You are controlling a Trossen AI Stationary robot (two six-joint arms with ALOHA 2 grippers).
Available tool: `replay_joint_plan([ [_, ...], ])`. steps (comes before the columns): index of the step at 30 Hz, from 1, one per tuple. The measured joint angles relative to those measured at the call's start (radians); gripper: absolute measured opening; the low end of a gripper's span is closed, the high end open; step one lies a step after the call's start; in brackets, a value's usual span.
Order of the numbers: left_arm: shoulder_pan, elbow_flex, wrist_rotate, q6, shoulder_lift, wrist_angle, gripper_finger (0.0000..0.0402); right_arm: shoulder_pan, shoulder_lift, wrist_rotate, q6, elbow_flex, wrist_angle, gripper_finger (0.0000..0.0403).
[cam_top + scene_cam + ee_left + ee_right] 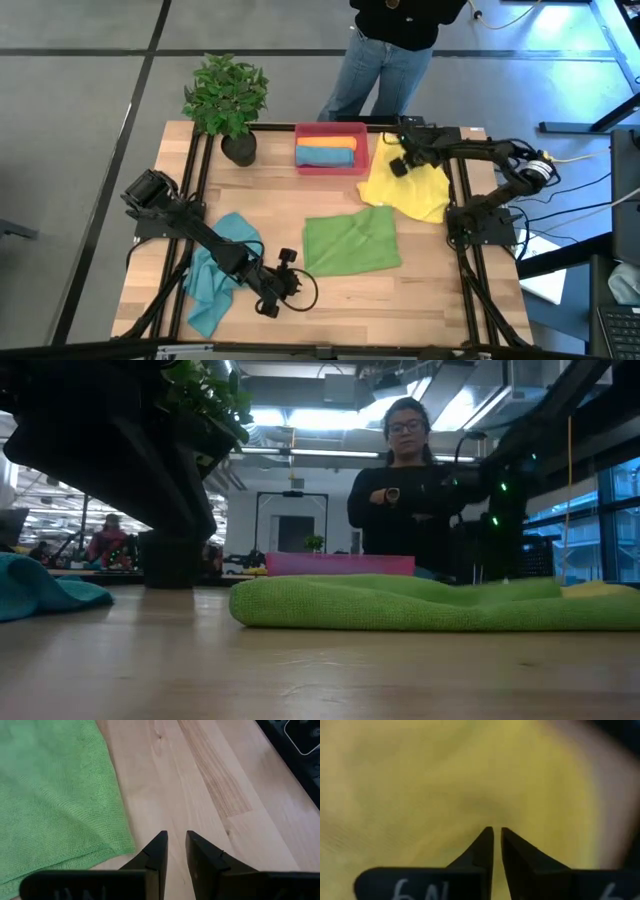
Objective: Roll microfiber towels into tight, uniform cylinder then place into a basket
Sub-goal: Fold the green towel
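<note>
A green towel (350, 240) lies spread flat on the table's middle and shows as a low heap (400, 605) in the low view. A yellow towel (405, 190) lies crumpled at the far right, a teal towel (220, 270) bunched at the near left. The red-pink basket (362, 150) at the far edge holds an orange roll (327, 141) and a blue roll (326, 157). My right gripper (398, 167) (496, 829) hangs shut over the yellow towel's far part. My left gripper (290, 285) (176, 834) is over bare wood beside the green towel's near-left corner (117, 845), fingers slightly apart, nothing between them. My right gripper points down at the yellow towel (470, 780), which fills its blurred wrist view. Whether the fingertips touch the cloth, I cannot tell.
A potted plant (228, 100) stands at the far left corner, left of the basket. A person (395, 50) stands behind the table's far edge. Bare wood (400, 300) lies along the near edge, right of my left gripper.
</note>
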Motion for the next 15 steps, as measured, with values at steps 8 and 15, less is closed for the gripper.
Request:
replay_joint_plan([
  [8,0.003,0.000,-0.001,0.018,0.000,-0.002,0.0059,-0.006,-0.189,0.063,0.009,0.111,-0.206,0.0071],
  [15,0.018,0.000,-0.063,0.027,0.000,-0.002,0.0059,0.189,-0.425,-0.388,-0.018,0.050,-0.216,0.0083],
])
